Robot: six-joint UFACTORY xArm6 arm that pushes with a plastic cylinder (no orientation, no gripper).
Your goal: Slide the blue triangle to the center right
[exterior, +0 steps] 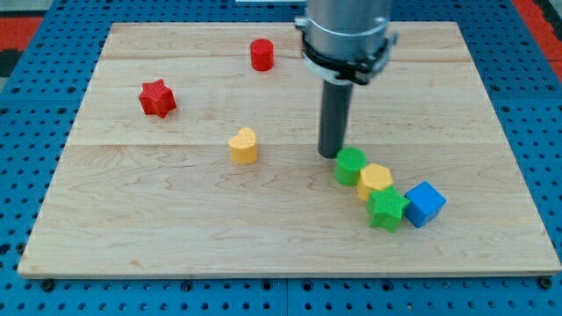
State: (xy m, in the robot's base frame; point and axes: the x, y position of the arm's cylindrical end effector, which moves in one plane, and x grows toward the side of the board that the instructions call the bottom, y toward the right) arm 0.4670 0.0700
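Observation:
No blue triangle can be made out. The only blue block (425,204) looks like a cube and lies at the view's lower right, touching a green star (386,210). My tip (330,155) rests on the board just left of and above a green cylinder (351,166), close to or touching it. A yellow block (376,181) sits between the green cylinder and the green star. The blue block lies well to the right of and below my tip, at the right end of these blocks.
A yellow heart-shaped block (244,145) lies left of my tip. A red star (157,97) sits at the view's upper left and a red cylinder (262,54) near the top. The wooden board (176,228) lies on a blue pegboard (544,132).

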